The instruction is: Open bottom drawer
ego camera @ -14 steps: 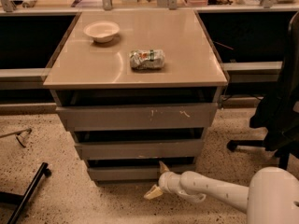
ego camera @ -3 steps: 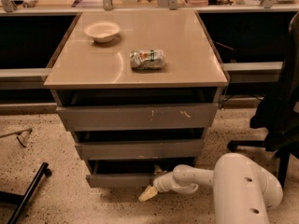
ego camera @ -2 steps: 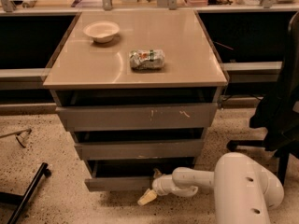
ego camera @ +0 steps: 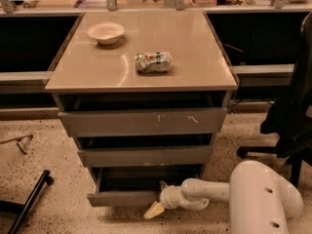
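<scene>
The bottom drawer is the lowest, narrowest grey front of the three in the cabinet. It stands pulled out a little, with a dark gap and a strip of tray showing behind its front. My gripper is near the middle of the drawer's front, low near the floor, on the end of my white arm, which reaches in from the right. One yellowish fingertip points down-left below the drawer front; another shows just above it at the drawer's top edge.
The middle drawer and the top drawer with white scratches are shut. A white bowl and a crumpled packet lie on the cabinet top. A black chair stands right; a black bar lies left on the speckled floor.
The bottom drawer has slid out toward me, from nearly flush to a visible gap. My gripper has moved left and outward along with its front.
</scene>
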Motion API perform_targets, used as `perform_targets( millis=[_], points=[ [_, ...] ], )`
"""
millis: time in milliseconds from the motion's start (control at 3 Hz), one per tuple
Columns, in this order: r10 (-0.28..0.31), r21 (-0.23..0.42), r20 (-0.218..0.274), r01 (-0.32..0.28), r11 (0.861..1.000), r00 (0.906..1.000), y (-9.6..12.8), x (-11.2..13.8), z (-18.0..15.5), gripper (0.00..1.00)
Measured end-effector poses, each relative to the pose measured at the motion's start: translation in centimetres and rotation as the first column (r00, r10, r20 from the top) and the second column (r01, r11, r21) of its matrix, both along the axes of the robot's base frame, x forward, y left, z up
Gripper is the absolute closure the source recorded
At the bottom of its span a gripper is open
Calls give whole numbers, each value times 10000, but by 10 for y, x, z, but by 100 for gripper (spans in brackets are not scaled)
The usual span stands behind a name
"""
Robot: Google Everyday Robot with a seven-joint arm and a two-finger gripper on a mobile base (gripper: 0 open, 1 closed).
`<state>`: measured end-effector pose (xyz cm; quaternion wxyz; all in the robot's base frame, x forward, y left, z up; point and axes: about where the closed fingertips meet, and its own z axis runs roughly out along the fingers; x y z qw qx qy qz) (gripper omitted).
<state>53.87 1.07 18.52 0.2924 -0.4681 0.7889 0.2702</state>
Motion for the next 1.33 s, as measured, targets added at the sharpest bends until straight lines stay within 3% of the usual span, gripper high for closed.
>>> perform_targets(
  millis=[1333],
  points=[
    [-128, 51, -452, 131, 9999, 9989, -2, -20, 0, 0]
  ],
)
